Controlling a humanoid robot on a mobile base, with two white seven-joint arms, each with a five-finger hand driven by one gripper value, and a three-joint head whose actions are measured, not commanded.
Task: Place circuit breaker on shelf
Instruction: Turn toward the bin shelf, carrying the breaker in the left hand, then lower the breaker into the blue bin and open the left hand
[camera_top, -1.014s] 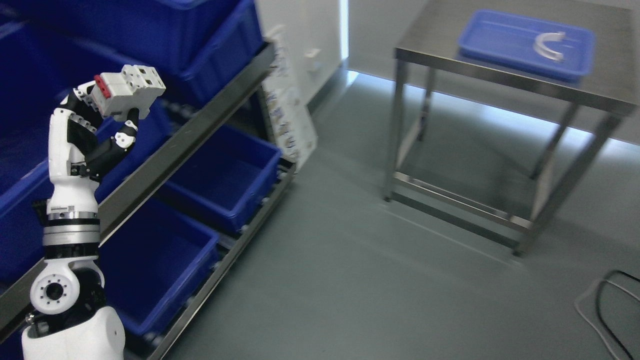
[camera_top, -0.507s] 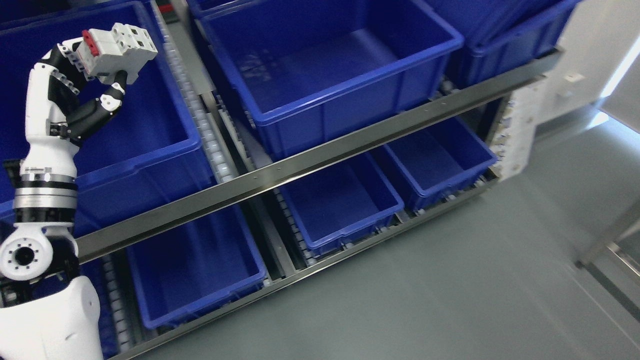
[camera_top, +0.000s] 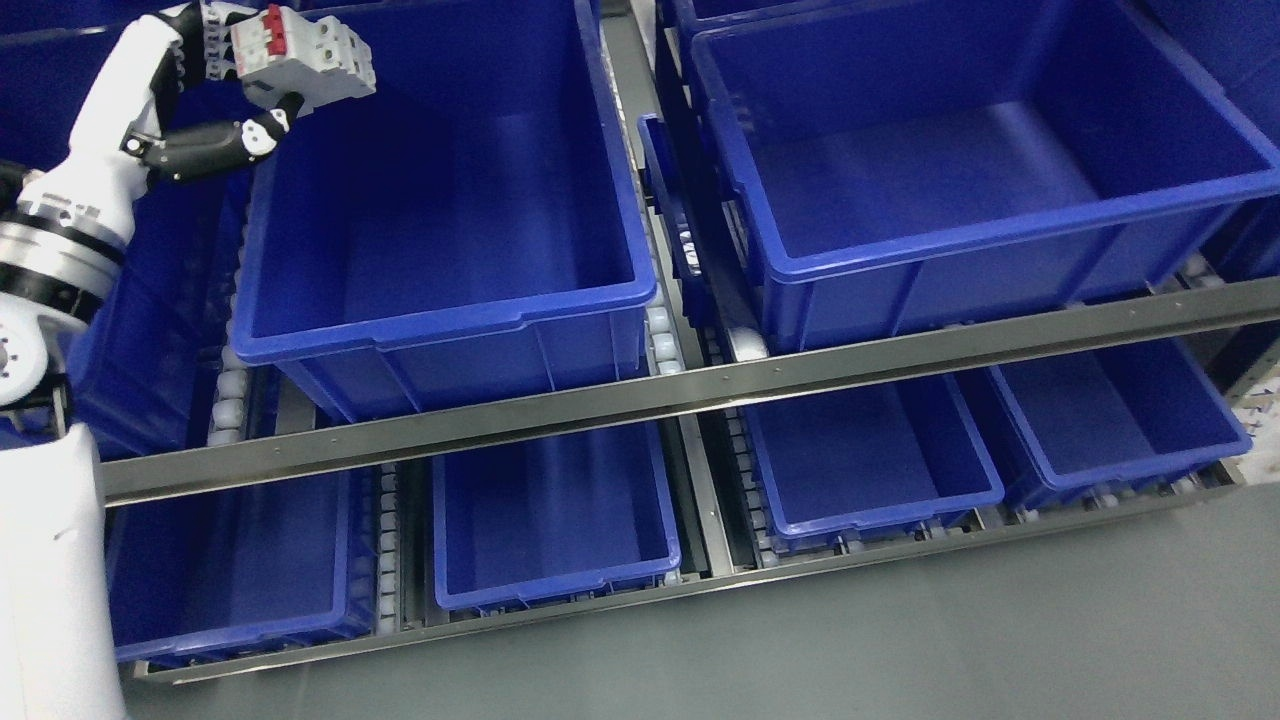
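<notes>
In the head view, at the upper left of the frame, the left hand (camera_top: 215, 75) has its fingers curled tight around the circuit breaker (camera_top: 300, 58), carried above the rim of the upper-left blue bin (camera_top: 440, 310) on the shelf (camera_top: 640, 395). Pickup looks done; lowering and releasing remain.

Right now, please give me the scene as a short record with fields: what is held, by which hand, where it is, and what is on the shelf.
held object: white circuit breaker with red switches
holding hand: left hand, fingers closed on the breaker
right hand: not in view
position of breaker: raised over the far left corner of the large blue bin, not yet inside
upper shelf level: two large blue bins, the second at the right, both look empty
lower shelf level: smaller blue bins, one in the middle
shelf front: metal rail
</notes>
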